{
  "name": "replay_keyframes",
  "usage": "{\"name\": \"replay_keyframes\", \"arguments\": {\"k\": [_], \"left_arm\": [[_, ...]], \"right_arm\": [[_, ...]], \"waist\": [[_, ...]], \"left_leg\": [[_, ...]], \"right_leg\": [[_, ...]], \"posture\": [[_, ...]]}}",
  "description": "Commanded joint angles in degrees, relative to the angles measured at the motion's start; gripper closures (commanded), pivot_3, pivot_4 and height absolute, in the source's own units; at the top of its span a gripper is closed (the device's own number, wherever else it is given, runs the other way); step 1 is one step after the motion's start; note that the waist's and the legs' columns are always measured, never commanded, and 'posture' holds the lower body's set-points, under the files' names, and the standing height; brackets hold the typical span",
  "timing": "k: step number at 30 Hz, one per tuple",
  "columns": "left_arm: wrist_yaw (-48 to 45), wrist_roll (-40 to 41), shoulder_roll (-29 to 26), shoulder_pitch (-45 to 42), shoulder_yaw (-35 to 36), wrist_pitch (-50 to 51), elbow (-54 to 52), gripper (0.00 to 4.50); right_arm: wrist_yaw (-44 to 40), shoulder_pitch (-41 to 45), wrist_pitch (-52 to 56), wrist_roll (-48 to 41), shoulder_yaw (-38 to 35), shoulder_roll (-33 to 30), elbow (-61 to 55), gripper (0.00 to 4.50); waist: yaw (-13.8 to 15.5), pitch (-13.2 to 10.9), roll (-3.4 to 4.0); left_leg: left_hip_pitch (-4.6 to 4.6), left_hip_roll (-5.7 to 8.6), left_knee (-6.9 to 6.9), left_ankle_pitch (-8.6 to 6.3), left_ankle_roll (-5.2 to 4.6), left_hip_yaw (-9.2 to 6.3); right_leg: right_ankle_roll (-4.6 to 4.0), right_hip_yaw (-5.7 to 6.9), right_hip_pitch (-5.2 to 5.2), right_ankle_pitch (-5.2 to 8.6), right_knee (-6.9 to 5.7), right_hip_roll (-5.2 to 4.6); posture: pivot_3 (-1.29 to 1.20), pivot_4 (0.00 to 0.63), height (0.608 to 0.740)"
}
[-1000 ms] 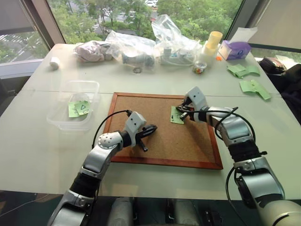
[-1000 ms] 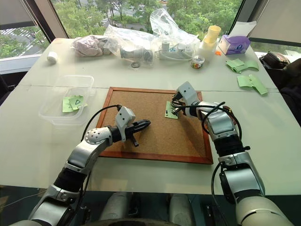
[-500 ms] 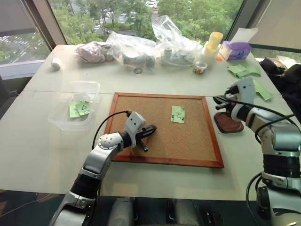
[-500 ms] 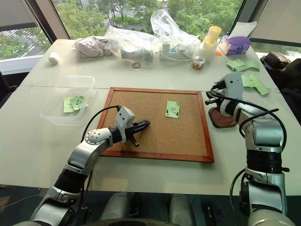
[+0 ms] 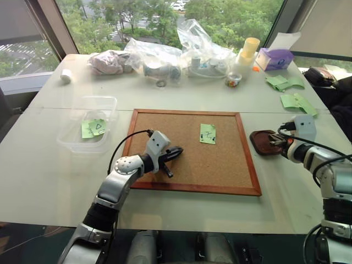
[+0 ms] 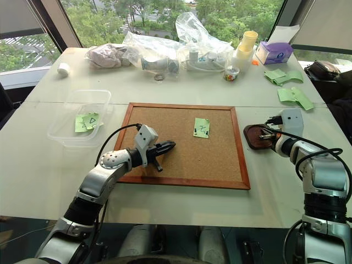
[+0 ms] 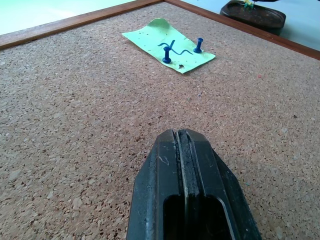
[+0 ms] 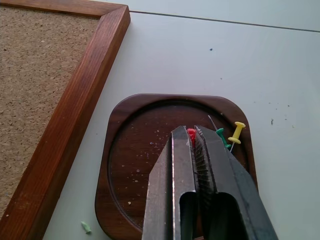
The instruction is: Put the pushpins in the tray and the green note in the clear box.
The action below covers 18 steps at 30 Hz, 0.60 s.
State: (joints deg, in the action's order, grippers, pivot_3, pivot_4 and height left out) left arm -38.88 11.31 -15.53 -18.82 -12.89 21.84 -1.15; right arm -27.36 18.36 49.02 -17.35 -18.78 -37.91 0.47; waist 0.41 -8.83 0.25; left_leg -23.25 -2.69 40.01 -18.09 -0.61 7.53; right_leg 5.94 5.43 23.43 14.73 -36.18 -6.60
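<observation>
My right gripper is over the tray, center-right of frame; fingers slightly apart w/ a red pushpin between tips. Left gripper is pressed shut, empty, over the corkboard. Green note is pinned mid-board by two blue pins, long axis top-to-bottom.

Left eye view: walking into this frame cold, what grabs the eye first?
The big wood-framed corkboard in the middle of the table, with one green note held on it by two blue pushpins. Right of the board, the right gripper hangs over the dark tray, a red pin between its fingertips and green and yellow pins already lying in the tray. The left gripper rests shut over the board's near-left part.
</observation>
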Motion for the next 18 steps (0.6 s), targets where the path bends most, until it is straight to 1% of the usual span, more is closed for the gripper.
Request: {"name": "replay_keyframes", "arguments": {"k": [1,2,3,5,6,10,15,18], "left_arm": [[-0.5,-0.68,-0.07,0.83,-1.37,0.51,0.68,4.5],[-0.5,-0.7,-0.06,0.86,-1.35,0.53,0.67,4.5],[-0.52,-0.76,-0.07,0.87,-1.39,0.52,0.68,4.5],[-0.53,-0.77,-0.07,0.91,-1.41,0.59,0.61,4.5],[-0.53,-0.77,-0.07,0.92,-1.41,0.61,0.59,4.5],[-0.56,-0.82,0.0,0.89,-1.45,0.48,0.7,4.5],[-0.51,-1.11,0.23,0.8,-1.46,0.09,0.93,4.5],[-0.55,-1.17,0.32,0.91,-1.5,0.09,0.89,4.5]], "right_arm": [[0.25,0.15,-0.18,-1.14,-1.89,-0.51,-1.35,2.19],[0.3,0.2,-0.05,-1.3,-1.98,-0.65,-1.45,1.58],[0.17,0.22,-0.03,-1.48,-2.1,-0.93,-1.74,1.22],[-0.05,0.44,0.37,-2.2,-2.61,-1.45,-2.68,0.12],[-0.09,0.51,0.55,-2.45,-2.76,-1.59,-2.97,0.05],[-0.59,0.14,0.75,-2.95,-2.02,-2.11,-3.76,0.05],[-0.91,-1.79,2.92,-4.88,-1.38,-0.82,-6.06,0.05],[-0.52,-0.91,2.48,-6.03,-2.12,-0.27,-7.55,0.05]], "waist": [[0.0,0.0,0.0],[0.0,0.0,0.0],[0.0,0.0,0.0],[0.0,0.0,0.0],[0.01,0.0,0.0],[0.01,0.0,0.0],[0.08,0.0,0.01],[0.11,0.01,0.01]], "left_leg": [[0.0,0.0,0.0,0.0,0.0,-0.01],[0.0,0.0,0.0,0.0,0.0,-0.01],[0.0,0.0,0.0,0.0,0.0,-0.02],[0.0,0.0,0.0,0.0,0.0,-0.04],[0.0,0.0,0.0,0.0,0.0,-0.04],[0.0,0.0,0.0,0.0,-0.01,-0.06],[0.0,-0.01,0.0,-0.01,-0.01,-0.1],[0.0,0.0,0.0,-0.02,-0.03,-0.1]], "right_leg": [[0.0,0.0,0.0,0.0,0.0,0.0],[0.0,0.0,0.0,0.0,0.0,0.0],[0.0,0.0,0.0,0.0,0.0,0.0],[0.0,0.0,0.0,0.0,0.0,0.0],[0.0,0.0,0.0,0.0,0.0,0.0],[0.0,0.0,0.0,0.0,0.0,0.0],[0.0,0.0,0.0,0.0,0.0,0.0],[0.0,0.0,0.0,0.0,0.01,-0.01]], "posture": [[0.0,0.15,0.74],[0.0,0.15,0.74],[0.0,0.15,0.74],[0.0,0.15,0.74],[0.0,0.15,0.74],[0.0,0.15,0.74],[0.0,0.15,0.74],[0.0,0.15,0.74]]}}
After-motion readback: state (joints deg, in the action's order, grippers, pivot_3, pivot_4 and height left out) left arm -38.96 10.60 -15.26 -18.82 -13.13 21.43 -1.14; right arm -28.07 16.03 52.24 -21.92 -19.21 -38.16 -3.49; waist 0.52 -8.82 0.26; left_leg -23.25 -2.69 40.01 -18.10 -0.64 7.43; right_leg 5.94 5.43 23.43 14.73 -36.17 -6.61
